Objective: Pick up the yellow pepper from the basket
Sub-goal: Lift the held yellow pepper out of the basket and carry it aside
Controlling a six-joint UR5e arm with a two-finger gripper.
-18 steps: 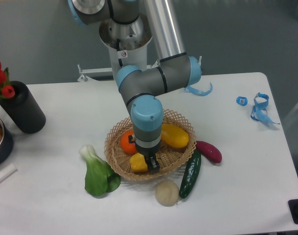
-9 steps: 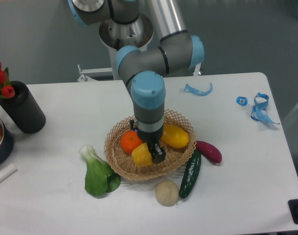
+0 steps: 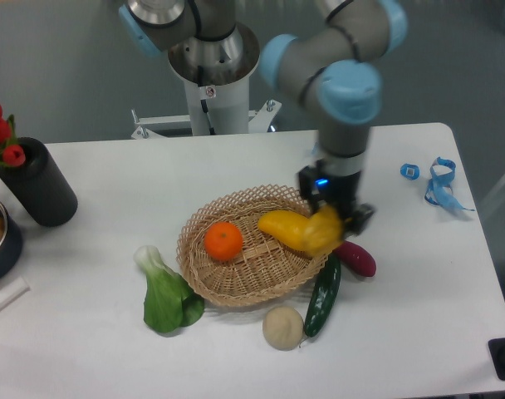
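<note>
The yellow pepper (image 3: 326,228) hangs in the air over the right rim of the basket (image 3: 196,264), motion-blurred. My gripper (image 3: 335,218) is shut on it from above, with dark fingers on either side. The pepper overlaps the smooth elongated yellow fruit (image 3: 281,228) that still lies in the basket. An orange (image 3: 223,241) rests in the basket's left half. The arm reaches down from the upper right.
A purple eggplant (image 3: 357,258) and a green cucumber (image 3: 321,297) lie just right of the basket. In front are a beige round vegetable (image 3: 283,327) and a bok choy (image 3: 166,296). A black vase (image 3: 38,184) with tulips stands far left, blue tape bits (image 3: 439,184) far right.
The gripper lifted the yellow pepper off the basket's front floor and carried it up and to the right, over the right rim. The arm swung right with it.
</note>
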